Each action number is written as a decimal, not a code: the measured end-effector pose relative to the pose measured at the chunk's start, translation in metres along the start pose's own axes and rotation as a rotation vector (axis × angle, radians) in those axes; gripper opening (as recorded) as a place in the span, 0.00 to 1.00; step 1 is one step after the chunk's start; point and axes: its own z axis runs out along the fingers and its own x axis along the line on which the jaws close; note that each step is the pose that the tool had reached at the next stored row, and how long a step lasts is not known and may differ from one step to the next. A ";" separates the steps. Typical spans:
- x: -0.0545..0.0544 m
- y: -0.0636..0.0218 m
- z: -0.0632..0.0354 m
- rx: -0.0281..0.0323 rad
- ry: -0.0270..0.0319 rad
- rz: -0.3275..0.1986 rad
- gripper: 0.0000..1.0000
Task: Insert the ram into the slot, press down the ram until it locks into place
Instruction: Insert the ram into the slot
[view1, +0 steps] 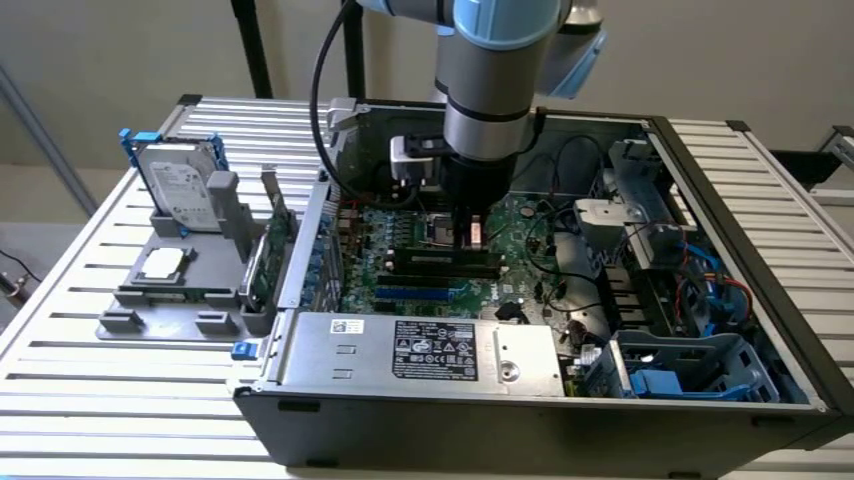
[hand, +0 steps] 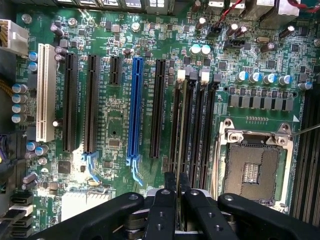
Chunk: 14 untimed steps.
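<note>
The claw is shut on the ram, with a finger pressed against each flat face. The ram stands on edge over the motherboard, so it shows as little more than a thin line. It sits directly along one black slot in the bank beside the silvery processor socket. From this angle I cannot tell whether its lower edge is already seated or only resting above the slot.

Its long axis runs the length of that slot, parallel to the neighbouring black sockets and the blue slot. The contact edge faces down toward the board. In the exterior view the claw hangs straight down inside the open case.

I judge the stick to be light, stiff and thin, and easily damaged by twisting. It is best held by its faces near the upper edge, away from the contacts, and pushed squarely.
</note>
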 end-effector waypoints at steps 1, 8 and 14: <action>0.000 0.0000 0.0003 0.0004 0.0001 0.000 0.14; 0.000 0.0000 0.0016 0.0010 0.0016 0.003 0.14; 0.000 0.0000 0.0017 0.0010 0.0048 0.003 0.14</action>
